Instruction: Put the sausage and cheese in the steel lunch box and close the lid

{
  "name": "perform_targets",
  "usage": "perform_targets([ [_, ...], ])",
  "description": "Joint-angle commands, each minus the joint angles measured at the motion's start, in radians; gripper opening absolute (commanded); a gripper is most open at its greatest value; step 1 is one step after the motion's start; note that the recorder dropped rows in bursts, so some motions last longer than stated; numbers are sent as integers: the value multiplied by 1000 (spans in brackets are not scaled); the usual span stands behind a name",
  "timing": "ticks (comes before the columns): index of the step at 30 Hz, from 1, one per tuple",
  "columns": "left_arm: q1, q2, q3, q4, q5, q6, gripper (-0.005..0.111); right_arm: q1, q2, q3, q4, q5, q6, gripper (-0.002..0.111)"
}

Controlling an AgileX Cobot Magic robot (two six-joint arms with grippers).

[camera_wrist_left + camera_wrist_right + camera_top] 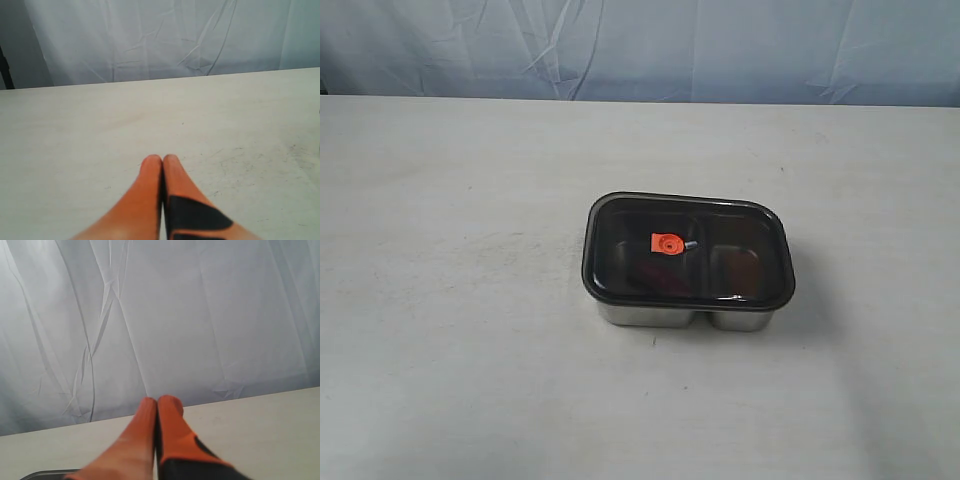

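White table (440,380) bears steel lunch box (642,314), lid (688,264) on, long axis left-right.

A pale, off-white worktop (440,350) is filling most of the exterior view, its matte surface looking faintly mottled. A wrinkled whitish-blue cloth backdrop (720,50) is hanging behind its far edge, with creases running down it. In the left wrist view, faint dark scuff marks (295,150) are showing on the surface, and a thin dark bar (6,70) is standing beside the cloth.
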Motion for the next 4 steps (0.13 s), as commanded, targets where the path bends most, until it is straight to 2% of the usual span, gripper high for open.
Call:
perform_targets([
  [1,1,-4,4,0,-15,-1,0,-6,-7,4,-8,-8,-4,-1],
  [4,1,-4,4,0,-15,-1,0,-6,-7,4,-8,-8,-4,-1],
])
